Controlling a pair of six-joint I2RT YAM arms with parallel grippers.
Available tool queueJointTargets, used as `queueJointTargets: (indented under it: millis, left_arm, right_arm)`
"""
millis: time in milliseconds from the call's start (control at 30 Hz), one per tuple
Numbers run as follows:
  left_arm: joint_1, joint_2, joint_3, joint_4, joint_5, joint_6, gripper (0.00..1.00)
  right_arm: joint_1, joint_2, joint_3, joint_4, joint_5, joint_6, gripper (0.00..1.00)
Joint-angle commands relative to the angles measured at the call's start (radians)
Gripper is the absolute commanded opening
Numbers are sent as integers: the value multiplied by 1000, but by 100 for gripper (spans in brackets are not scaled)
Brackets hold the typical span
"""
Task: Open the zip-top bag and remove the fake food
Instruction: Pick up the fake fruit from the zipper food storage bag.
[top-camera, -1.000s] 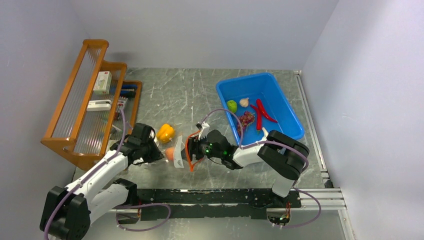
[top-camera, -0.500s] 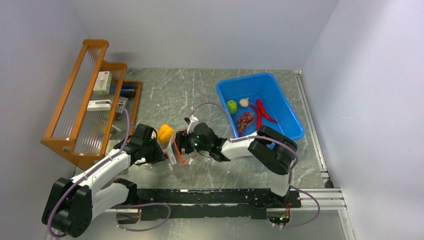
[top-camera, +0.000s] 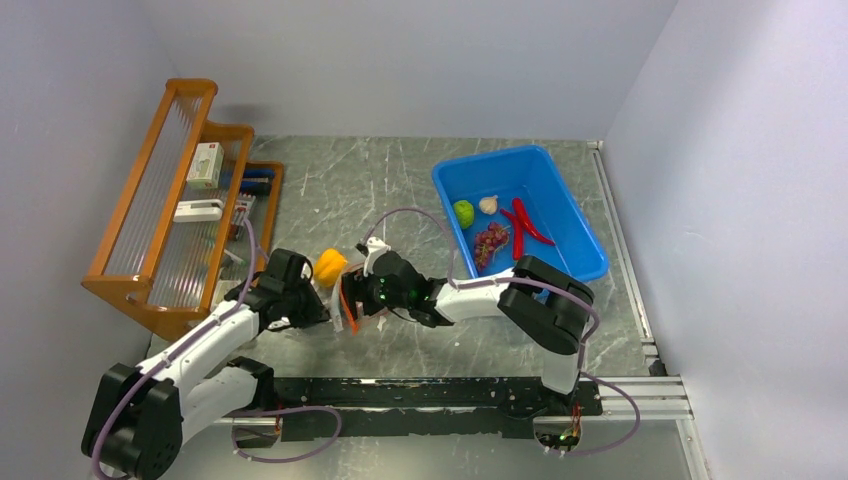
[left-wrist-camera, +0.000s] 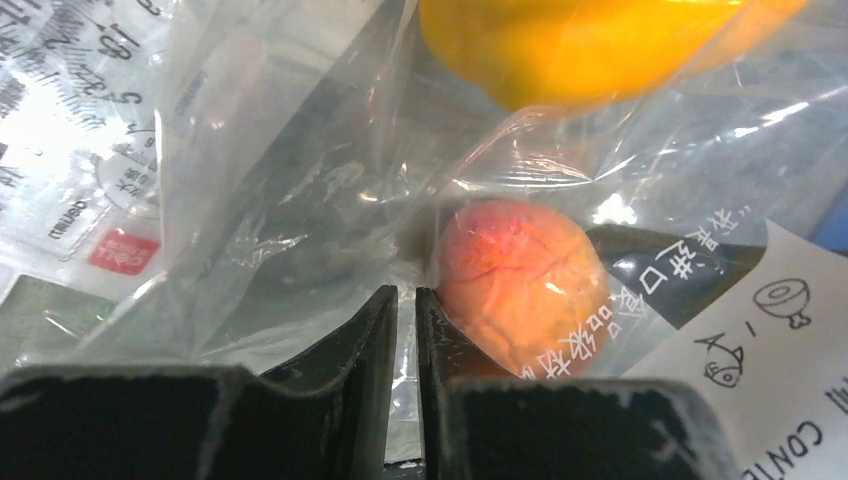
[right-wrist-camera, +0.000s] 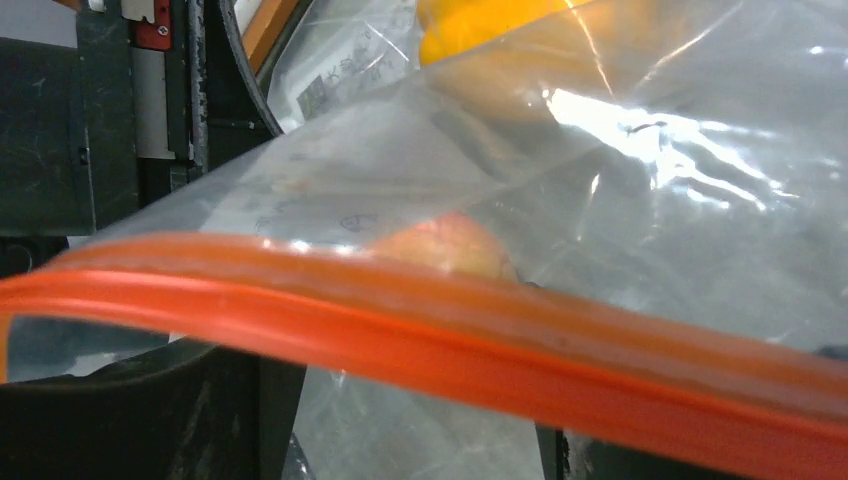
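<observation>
The zip-top bag (top-camera: 347, 300) is clear plastic with an orange zip strip (right-wrist-camera: 420, 335), and it hangs bunched between my two grippers. My left gripper (left-wrist-camera: 405, 300) is shut on a fold of its film, right beside the peach (left-wrist-camera: 520, 285) inside. The yellow bell pepper (top-camera: 329, 265) sits at the bag's far side and shows through the plastic in both wrist views. My right gripper (right-wrist-camera: 400, 425) is open at the bag's mouth, with its fingers (right-wrist-camera: 225, 410) wide apart behind the zip strip. The peach (right-wrist-camera: 450, 245) shows just past the strip.
A blue bin (top-camera: 530, 180) at the back right holds a lime (top-camera: 464, 212), a garlic bulb (top-camera: 488, 204), purple grapes (top-camera: 490, 240) and red chillies (top-camera: 522, 230). A wooden rack (top-camera: 150, 210) with small boxes stands along the left wall.
My right gripper has moved left toward the left gripper with its jaws widening. The bag's mouth has shifted left and bunched up. The peach no longer shows from above.
</observation>
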Motion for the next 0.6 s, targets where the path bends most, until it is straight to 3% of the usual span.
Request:
queueJointTargets:
  millis: [0,100,233,300,567]
  left_arm:
    - [6,10,44,-50,-51,4,24]
    - [6,-6,37,-45,-48,-3,24]
    - [6,-40,16,-41,-58,-20,24]
    - [6,-50,10,-34,-50,-24,24]
    - [6,-61,9,-51,-69,-40,23]
  right_arm:
    - [21,16,15,-45,80,-4,68]
    - [21,19,26,-97,95,-27,66]
    - [22,20,35,-134,82,-52,78]
    - [23,26,39,-132,67,-59,78]
    - [23,29,52,-162,74,-32,53]
